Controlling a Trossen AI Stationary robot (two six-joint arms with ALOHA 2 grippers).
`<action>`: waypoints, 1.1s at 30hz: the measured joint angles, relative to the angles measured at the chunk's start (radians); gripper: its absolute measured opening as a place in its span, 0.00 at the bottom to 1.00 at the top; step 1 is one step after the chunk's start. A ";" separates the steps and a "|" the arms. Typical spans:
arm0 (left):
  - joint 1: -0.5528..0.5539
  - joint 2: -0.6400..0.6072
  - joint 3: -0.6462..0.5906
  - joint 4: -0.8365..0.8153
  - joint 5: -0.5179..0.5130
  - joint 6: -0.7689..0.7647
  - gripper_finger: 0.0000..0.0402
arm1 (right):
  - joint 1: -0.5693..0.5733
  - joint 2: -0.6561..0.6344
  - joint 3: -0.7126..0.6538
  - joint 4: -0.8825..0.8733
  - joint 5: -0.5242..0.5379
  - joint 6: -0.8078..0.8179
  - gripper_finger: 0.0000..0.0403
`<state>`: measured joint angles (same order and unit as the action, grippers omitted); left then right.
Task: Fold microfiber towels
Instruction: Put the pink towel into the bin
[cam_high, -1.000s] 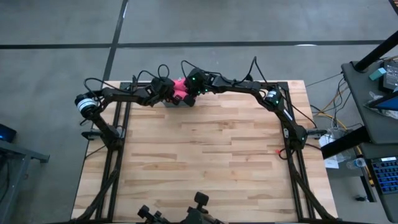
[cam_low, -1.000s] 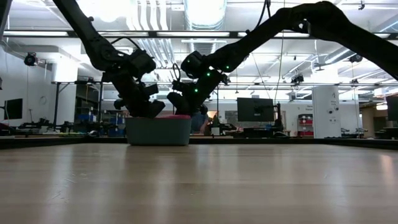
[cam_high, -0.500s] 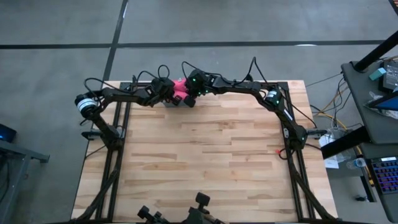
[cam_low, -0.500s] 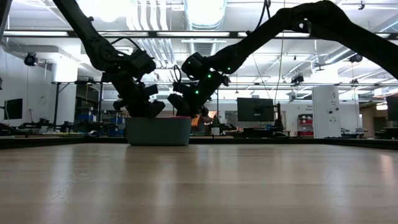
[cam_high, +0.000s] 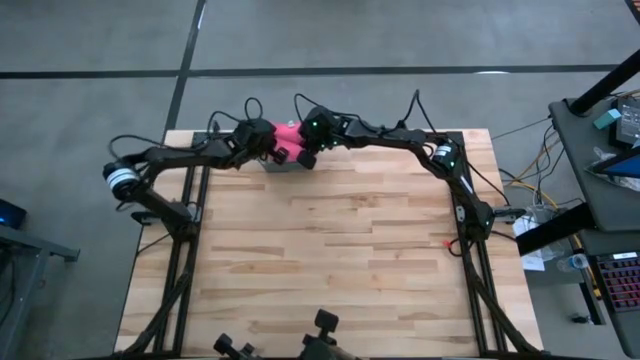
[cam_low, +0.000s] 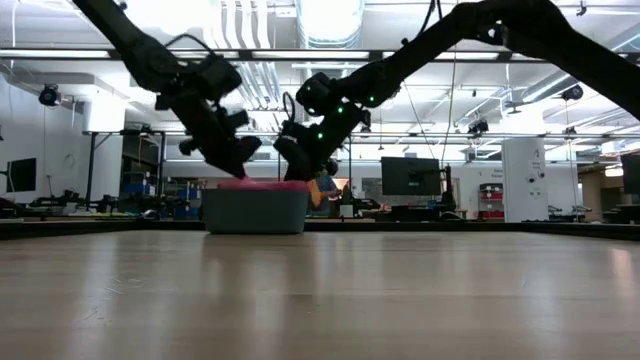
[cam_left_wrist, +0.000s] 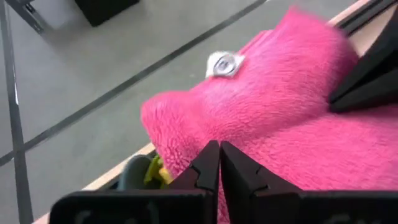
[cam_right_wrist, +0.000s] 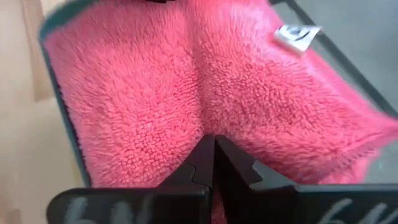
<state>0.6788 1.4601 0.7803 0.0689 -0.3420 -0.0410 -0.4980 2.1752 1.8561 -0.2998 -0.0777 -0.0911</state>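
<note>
From above, both arms are meeting over the teal bin (cam_high: 283, 166) at the table's far edge, the left gripper (cam_high: 275, 150) and right gripper (cam_high: 303, 156) pinching opposite sides of one pink towel (cam_high: 289, 139), equally near it.

At table level, the towel (cam_low: 262, 184) is mounding just above the bin's (cam_low: 254, 211) rim, directly beneath both sets of jaws.

Through the left wrist, the jaws are clamped together on pink pile (cam_left_wrist: 280, 99); a scrap of lime green towel (cam_left_wrist: 153, 172) is peeking underneath.

Through the right wrist, the jaws are likewise pressed shut into the cloth (cam_right_wrist: 155, 87), which is spreading ahead of them.
</note>
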 joint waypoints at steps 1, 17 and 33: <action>0.000 -0.019 0.000 -0.013 0.000 0.002 0.00 | 0.000 -0.009 0.000 0.001 -0.001 -0.004 0.02; 0.056 -0.002 0.001 0.090 -0.008 0.109 0.00 | -0.060 -0.048 0.002 0.094 0.002 -0.036 0.02; 0.066 0.159 0.005 0.108 -0.014 0.073 0.00 | -0.066 0.033 0.003 0.082 -0.009 -0.051 0.02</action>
<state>0.7452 1.6196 0.7849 0.1766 -0.3561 0.0322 -0.5636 2.2079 1.8587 -0.2176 -0.0872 -0.1422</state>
